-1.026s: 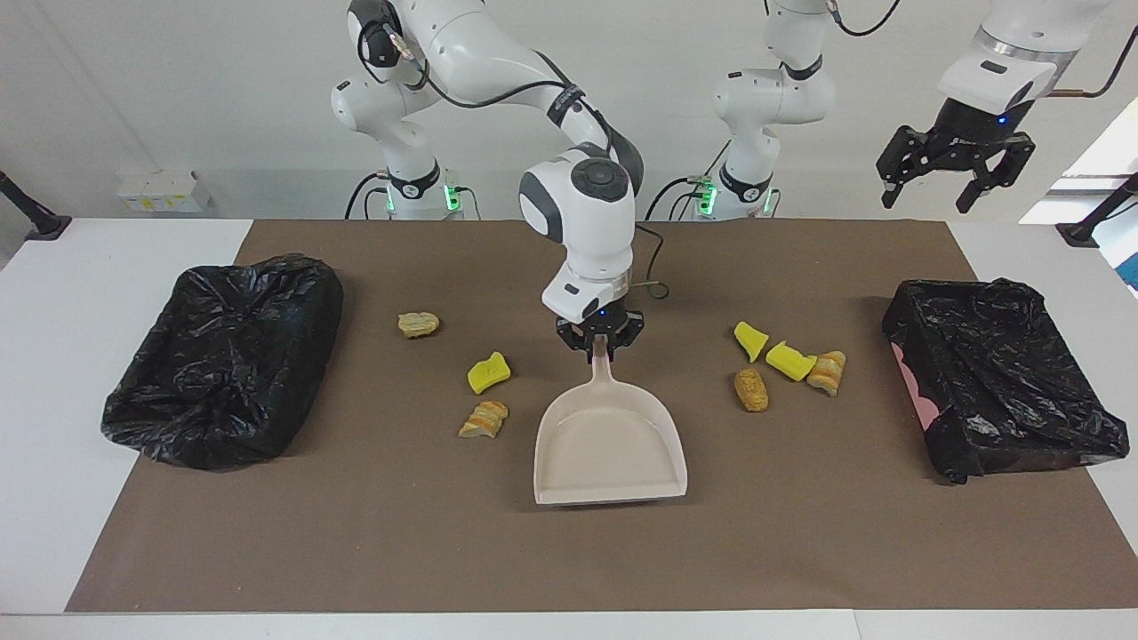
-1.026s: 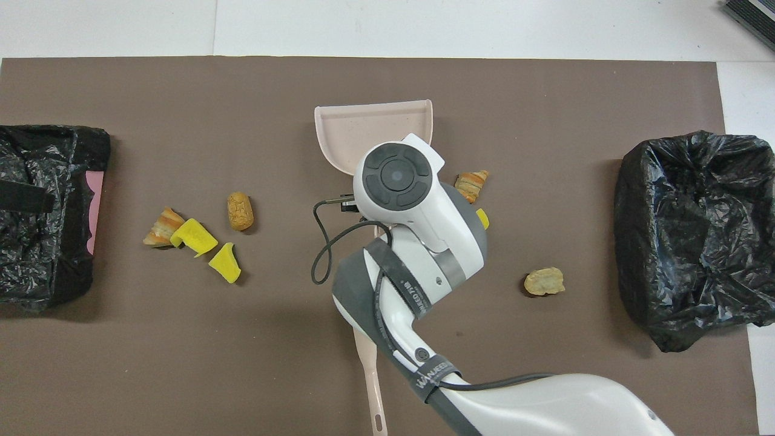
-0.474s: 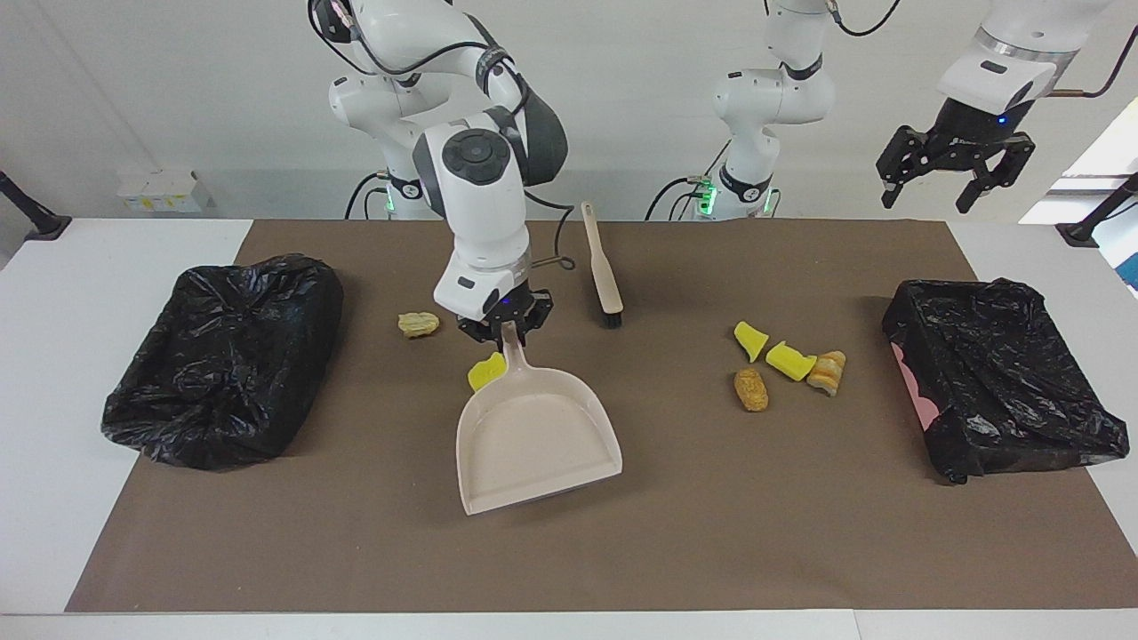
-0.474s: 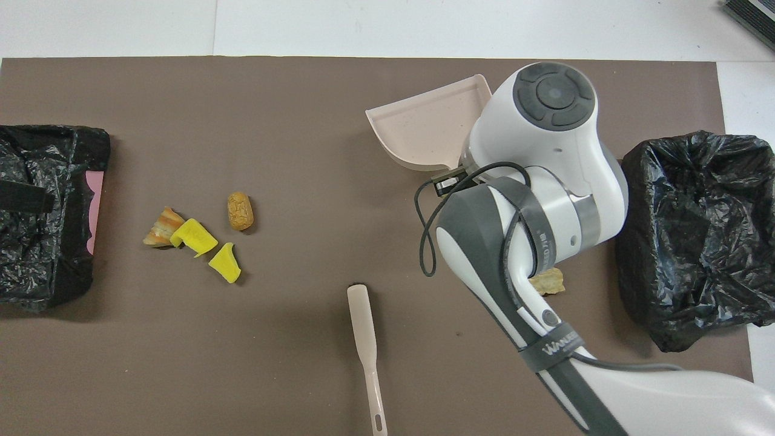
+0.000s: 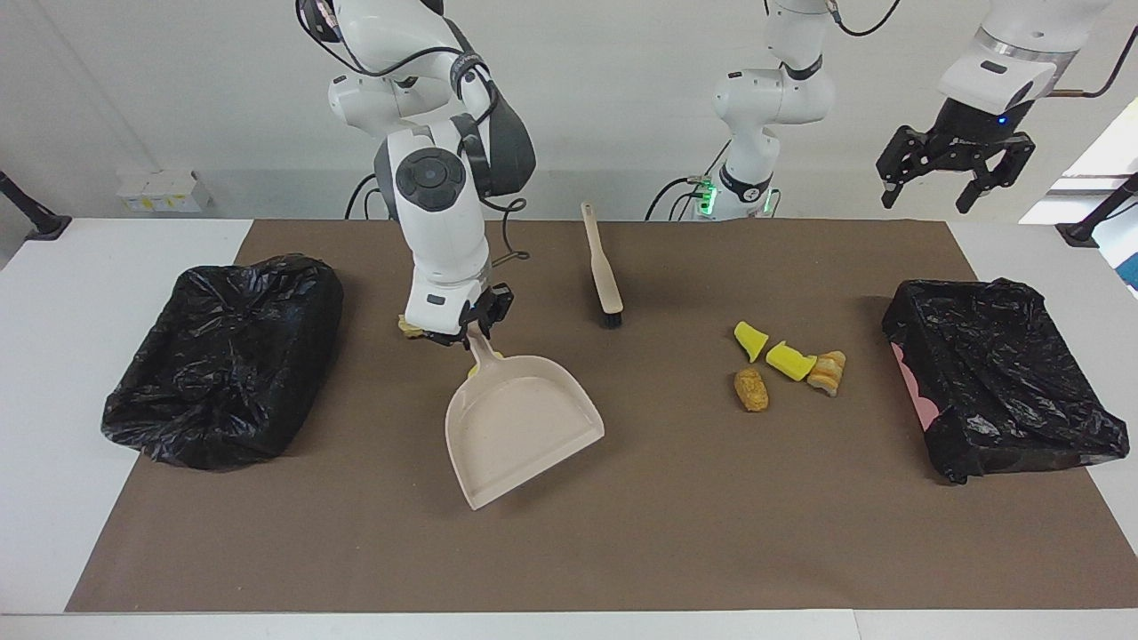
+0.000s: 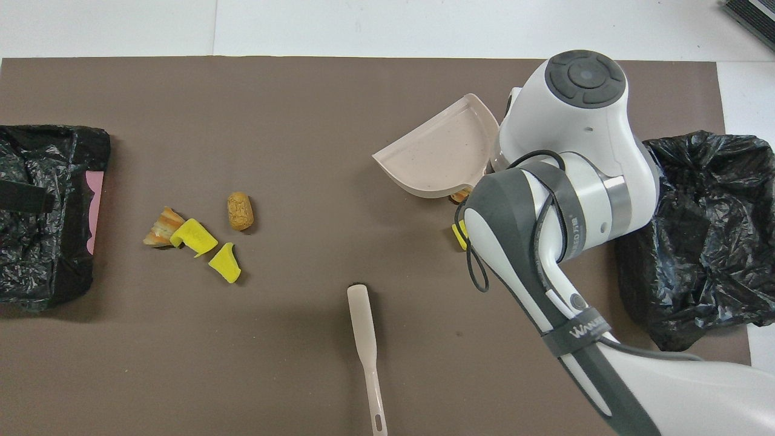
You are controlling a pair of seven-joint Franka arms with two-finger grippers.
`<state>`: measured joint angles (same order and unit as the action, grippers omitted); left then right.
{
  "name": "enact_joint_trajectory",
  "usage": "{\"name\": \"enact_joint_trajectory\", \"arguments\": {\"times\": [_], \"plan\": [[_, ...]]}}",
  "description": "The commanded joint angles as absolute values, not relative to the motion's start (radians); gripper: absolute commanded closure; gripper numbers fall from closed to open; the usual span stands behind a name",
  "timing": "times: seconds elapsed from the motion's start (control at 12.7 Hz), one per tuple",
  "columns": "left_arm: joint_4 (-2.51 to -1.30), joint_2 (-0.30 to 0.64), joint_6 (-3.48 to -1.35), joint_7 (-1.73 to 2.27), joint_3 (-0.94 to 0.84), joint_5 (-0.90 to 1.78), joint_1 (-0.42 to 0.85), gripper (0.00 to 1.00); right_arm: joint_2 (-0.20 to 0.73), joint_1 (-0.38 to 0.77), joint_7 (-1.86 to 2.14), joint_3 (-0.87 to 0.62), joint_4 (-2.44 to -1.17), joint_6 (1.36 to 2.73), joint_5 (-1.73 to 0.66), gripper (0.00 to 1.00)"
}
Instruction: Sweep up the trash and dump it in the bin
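Beige dustpan [image 5: 520, 427] handle is clamped by right gripper [image 5: 468, 335] fingers, tilted; left gripper [image 5: 956, 169] is held wide open, empty, raised.

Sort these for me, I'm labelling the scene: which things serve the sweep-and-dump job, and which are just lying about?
For the job: dustpan, held by the right end effector; brush; yellow and tan scraps; two black-bagged bins.
Lying about: white box by the wall; black stand; left end effector, open, waiting above its table end.

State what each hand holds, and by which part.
The right hand grips the dustpan by its handle; the left hand, raised and open, holds nothing.
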<state>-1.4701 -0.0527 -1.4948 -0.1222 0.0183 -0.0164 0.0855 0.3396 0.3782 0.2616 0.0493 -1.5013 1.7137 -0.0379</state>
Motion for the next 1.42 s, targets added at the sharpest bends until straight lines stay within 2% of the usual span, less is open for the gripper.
{"name": "enact_joint_trajectory", "arguments": {"times": [0.0, 0.71, 0.95, 1.34], "plan": [[-1.450, -0.048, -1.474, -0.130, 0.012, -0.020, 0.075, 0.00, 0.307, 0.380, 0.368, 0.043, -1.528, 1.696, -0.061, 1.00], [-1.471, -0.064, -1.453, -0.118, 0.009, -0.017, 0.090, 0.00, 0.244, 0.334, 0.955, 0.048, -1.644, 1.687, -0.043, 1.00], [-1.625, -0.150, -1.466, -0.101, -0.028, 0.032, 0.144, 0.00, 0.245, 0.321, 1.118, 0.048, -1.646, 1.695, -0.034, 1.00], [-1.981, -0.314, -1.635, 0.229, -0.035, 0.069, 0.420, 0.00, 0.242, 0.331, 1.215, 0.048, -1.660, 1.732, 0.025, 1.00]]}}
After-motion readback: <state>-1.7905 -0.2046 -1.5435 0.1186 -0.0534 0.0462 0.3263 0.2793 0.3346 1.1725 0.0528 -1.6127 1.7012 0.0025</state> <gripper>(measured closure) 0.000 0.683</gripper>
